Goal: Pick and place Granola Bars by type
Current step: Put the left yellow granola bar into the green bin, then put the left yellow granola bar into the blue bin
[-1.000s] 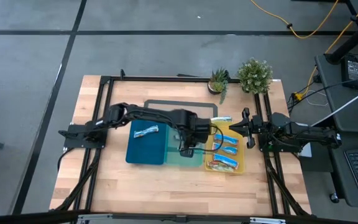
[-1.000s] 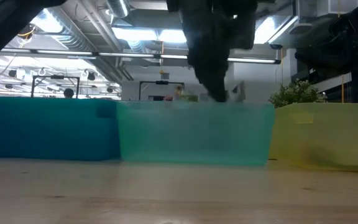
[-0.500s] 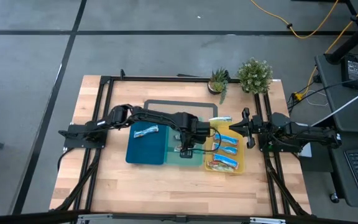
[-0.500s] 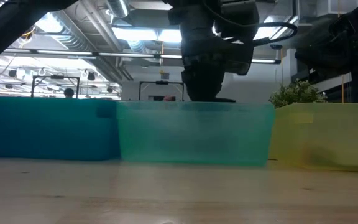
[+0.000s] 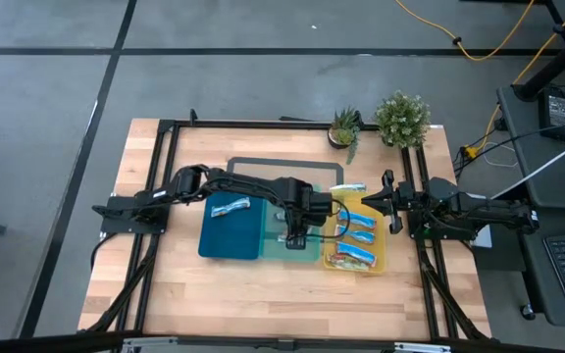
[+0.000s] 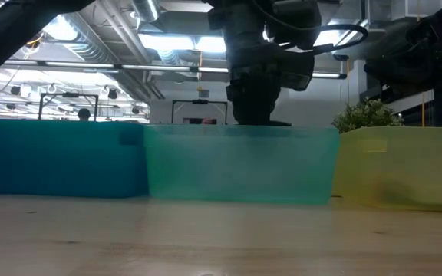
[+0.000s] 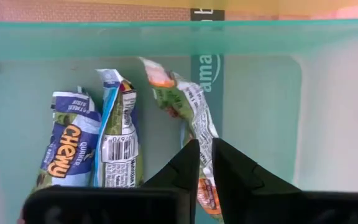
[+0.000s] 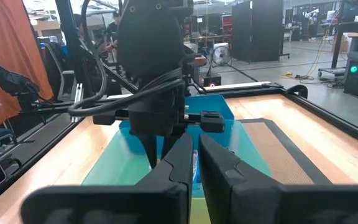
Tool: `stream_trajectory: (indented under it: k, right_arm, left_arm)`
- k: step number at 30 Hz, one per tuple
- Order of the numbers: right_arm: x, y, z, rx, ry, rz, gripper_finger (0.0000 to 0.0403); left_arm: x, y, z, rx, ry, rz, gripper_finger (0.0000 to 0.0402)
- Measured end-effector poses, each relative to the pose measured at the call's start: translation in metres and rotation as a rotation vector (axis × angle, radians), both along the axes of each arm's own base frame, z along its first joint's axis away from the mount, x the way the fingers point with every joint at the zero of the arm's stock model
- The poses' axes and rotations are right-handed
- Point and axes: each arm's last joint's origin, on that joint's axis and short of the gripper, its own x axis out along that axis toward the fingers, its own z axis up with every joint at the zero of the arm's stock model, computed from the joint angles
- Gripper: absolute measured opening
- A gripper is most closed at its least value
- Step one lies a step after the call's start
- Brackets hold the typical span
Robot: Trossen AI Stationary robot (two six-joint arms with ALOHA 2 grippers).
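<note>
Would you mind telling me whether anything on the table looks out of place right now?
One granola bar lies at the far edge of the yellow tray, seemingly on the rim or just outside, while the others sit inside trays. The left gripper is down in the teal tray. The right gripper hovers at the yellow tray.
</note>
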Motion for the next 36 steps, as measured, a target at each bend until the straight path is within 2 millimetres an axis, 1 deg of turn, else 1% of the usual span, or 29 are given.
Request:
stream_trajectory:
  k: [4,12,16,20,23,26,33,35,36]
  right_arm:
    - [0.0,0.0,0.0,0.0,0.0,0.0,0.0029]
    - [0.0,0.0,0.0,0.0,0.0,0.0,0.0029]
    - [0.0,0.0,0.0,0.0,0.0,0.0,0.0029]
    - [0.0,0.0,0.0,0.0,0.001,0.0,0.0029]
    - [0.0,0.0,0.0,0.0,0.0,0.0,0.0029]
    - [0.0,0.0,0.0,0.0,0.0,0.0,0.0029]
    - [0.0,0.0,0.0,0.0,0.001,0.0,0.0029]
    - [0.0,0.0,0.0,0.0,0.001,0.0,0.0029]
    - [0.0,0.0,0.0,0.0,0.001,0.0,0.0029]
  left_arm:
    - [0.0,-0.002,0.0,0.002,0.002,0.012,0.0048]
    - [-0.001,-0.01,0.0,0.097,0.003,0.043,0.0066]
    - [-0.003,-0.014,0.0,0.153,0.019,0.091,0.0086]
    - [-0.011,-0.018,0.004,0.194,0.073,0.136,0.0112]
    - [-0.02,-0.02,0.012,0.26,0.13,0.153,0.0131]
    - [-0.031,-0.021,0.027,0.335,0.154,0.154,0.0145]
    - [-0.048,-0.016,0.076,0.417,0.044,0.152,0.0157]
    - [-0.047,-0.012,0.082,0.391,-0.01,0.111,0.0157]
    - [-0.044,-0.01,0.082,0.356,-0.044,0.085,0.0156]
